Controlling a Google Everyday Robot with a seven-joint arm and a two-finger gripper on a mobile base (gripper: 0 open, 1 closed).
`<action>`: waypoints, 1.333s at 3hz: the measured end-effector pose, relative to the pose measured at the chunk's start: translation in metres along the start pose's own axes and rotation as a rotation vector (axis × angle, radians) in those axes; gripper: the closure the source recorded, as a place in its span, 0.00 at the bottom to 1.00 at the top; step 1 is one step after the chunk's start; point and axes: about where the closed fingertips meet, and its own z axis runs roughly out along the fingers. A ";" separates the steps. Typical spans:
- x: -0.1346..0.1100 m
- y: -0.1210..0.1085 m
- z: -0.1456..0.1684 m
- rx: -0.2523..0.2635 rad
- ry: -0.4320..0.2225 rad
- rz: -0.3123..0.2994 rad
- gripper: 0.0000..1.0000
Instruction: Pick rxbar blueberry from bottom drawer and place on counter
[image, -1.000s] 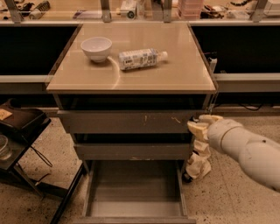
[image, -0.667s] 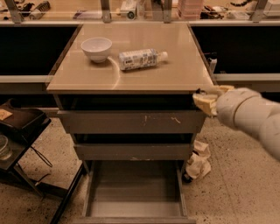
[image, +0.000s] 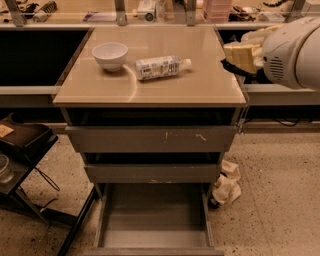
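My gripper (image: 242, 56) hangs at the right edge of the counter (image: 150, 85), its pale fingers (image: 239, 51) shut on a dark flat strip, the rxbar blueberry (image: 231, 66), which pokes out below them over the counter's rim. Most of the bar is hidden by the fingers. The white arm fills the upper right corner behind it. The bottom drawer (image: 152, 220) stands pulled out near the floor, and nothing lies on its grey floor.
A white bowl (image: 110, 54) and a lying clear bottle (image: 161, 67) sit on the counter's middle and left. Two shut drawer fronts (image: 150, 139) lie above the open drawer. Crumpled pale paper (image: 226, 186) lies on the floor at right; a dark stand (image: 25, 150) is at left.
The arm has risen from beside the drawers to counter height and moved up and right, with the gripper now at the counter's right edge.
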 end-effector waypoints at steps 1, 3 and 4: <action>0.000 0.000 0.000 0.000 0.000 0.000 1.00; -0.050 -0.012 0.047 -0.051 -0.142 -0.042 1.00; -0.071 -0.018 0.101 -0.074 -0.170 -0.098 1.00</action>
